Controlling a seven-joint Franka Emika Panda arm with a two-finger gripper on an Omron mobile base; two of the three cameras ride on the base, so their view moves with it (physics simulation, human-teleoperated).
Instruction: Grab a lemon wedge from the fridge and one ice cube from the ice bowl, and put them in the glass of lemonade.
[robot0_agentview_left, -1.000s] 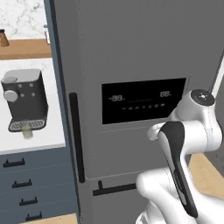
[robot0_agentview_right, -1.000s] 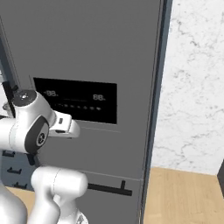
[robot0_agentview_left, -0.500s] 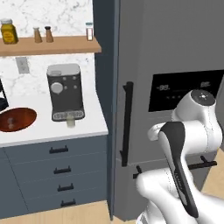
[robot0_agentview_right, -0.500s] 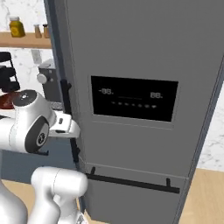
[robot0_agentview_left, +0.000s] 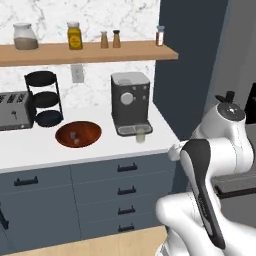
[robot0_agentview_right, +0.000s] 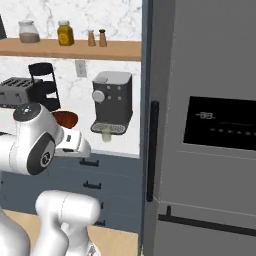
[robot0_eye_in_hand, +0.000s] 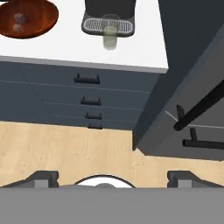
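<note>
Gripper (robot0_eye_in_hand: 112, 177) hanging with fingers spread wide and empty above the wood floor, fridge (robot0_agentview_right: 210, 75) standing shut beside it, glass of lemonade (robot0_eye_in_hand: 110, 37) sitting on the counter (robot0_eye_in_hand: 144, 52) before the coffee machine (robot0_agentview_left: 130, 102), ice bowl (robot0_agentview_left: 78, 134) lying further left with ice cubes inside.

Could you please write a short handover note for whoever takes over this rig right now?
Gripper: open and empty, pointing down at the floor in front of the drawers.
Fridge: doors closed, so the lemon wedge cannot be seen.
Ice bowl: on the counter left of the coffee machine, with pale ice cubes inside.
Glass of lemonade: on the counter at the coffee machine's drip tray.
Done: nothing picked or placed.
Left: open the fridge, take the wedge, take one ice cube, and drop both into the glass.
</note>
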